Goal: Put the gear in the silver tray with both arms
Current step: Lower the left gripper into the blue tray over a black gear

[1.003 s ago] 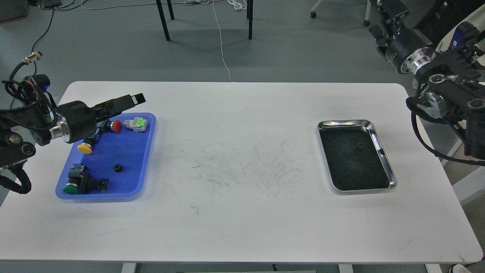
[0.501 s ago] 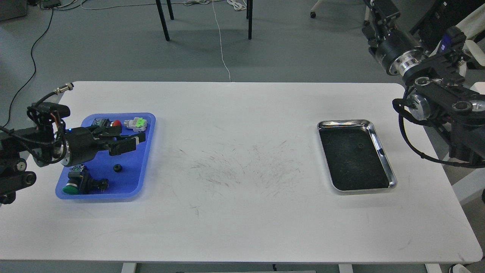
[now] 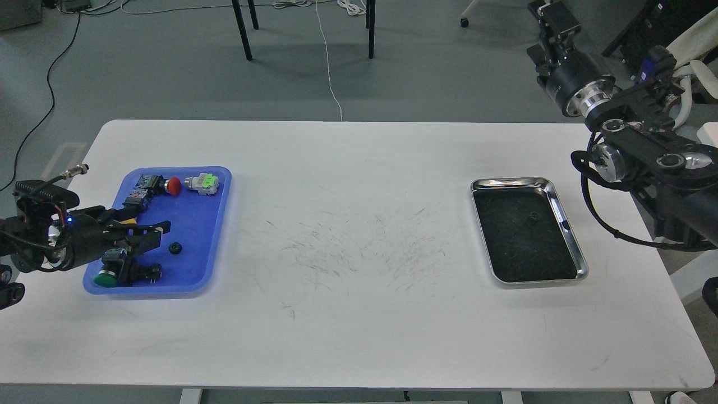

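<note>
The gear (image 3: 175,247), a small black ring, lies on the floor of the blue tray (image 3: 216,235) at the left of the table. My left gripper (image 3: 156,231) hangs low over that tray, just left of the gear and apart from it, open with nothing between its fingers. The silver tray (image 3: 507,182) with its dark scratched floor sits at the right of the table, with a small dark spot (image 3: 532,215) on its floor. My right arm is raised beyond the table's far right corner; its gripper (image 3: 551,19) is dark and seen from the side.
The blue tray also holds a red push button (image 3: 173,186), a grey and green switch (image 3: 203,183), a green button (image 3: 106,277) and other black parts. Chair legs (image 3: 242,31) and cables stand on the floor beyond the table.
My left gripper has come down and drawn back to the left, from above the tray's far edge to low beside the gear. The right arm has shifted slightly left.
</note>
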Tool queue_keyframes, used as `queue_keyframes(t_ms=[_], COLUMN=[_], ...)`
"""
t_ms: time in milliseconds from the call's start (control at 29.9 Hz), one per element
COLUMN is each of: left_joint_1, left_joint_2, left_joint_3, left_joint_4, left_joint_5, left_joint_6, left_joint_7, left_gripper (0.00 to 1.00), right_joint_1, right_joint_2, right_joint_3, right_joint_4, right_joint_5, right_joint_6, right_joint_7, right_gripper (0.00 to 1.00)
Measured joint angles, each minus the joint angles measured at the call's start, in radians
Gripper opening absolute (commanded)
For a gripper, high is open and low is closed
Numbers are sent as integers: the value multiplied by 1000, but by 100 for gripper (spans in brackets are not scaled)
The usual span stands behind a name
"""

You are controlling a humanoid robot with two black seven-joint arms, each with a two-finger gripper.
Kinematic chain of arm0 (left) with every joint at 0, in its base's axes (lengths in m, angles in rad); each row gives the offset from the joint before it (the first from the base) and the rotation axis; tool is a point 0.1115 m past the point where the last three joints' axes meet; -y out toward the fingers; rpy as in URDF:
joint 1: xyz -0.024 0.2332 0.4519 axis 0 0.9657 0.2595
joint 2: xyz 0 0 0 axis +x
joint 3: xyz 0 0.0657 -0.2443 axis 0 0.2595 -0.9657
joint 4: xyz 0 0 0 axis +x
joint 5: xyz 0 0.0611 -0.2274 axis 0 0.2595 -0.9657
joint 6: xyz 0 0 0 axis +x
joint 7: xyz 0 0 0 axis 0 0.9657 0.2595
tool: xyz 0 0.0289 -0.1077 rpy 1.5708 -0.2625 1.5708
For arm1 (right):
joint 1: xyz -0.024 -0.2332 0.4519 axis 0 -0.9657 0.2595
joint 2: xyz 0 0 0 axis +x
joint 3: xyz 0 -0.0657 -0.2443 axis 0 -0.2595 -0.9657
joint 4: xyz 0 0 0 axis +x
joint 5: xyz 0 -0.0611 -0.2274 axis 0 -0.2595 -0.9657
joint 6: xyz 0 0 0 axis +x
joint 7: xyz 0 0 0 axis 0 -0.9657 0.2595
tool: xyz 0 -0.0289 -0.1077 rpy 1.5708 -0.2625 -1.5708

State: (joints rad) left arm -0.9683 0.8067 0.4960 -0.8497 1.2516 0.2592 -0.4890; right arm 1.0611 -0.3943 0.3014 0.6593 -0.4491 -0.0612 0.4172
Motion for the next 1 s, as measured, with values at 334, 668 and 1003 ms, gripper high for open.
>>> queue_keyframes(t_ms=[334,668,1003], left_joint_1=[81,86,87], left_joint_2=[-5,4,-4], left_joint_3=[10,12,12], left_joint_4=[10,3,-18], left_joint_5=[27,83,91], left_joint_6=[137,154,175], left_joint_7=[1,1,0], left_gripper=[63,53,52], right_joint_1=[-2,-3,-4], right_joint_2=[5,14,31], right_joint_3=[-11,-13,-36], right_joint_4=[-27,-34,-67], right_joint_5=[1,-2,-1], right_joint_6=[2,5,15], right_joint_7=[0,-1,-2], right_gripper=[94,94,94])
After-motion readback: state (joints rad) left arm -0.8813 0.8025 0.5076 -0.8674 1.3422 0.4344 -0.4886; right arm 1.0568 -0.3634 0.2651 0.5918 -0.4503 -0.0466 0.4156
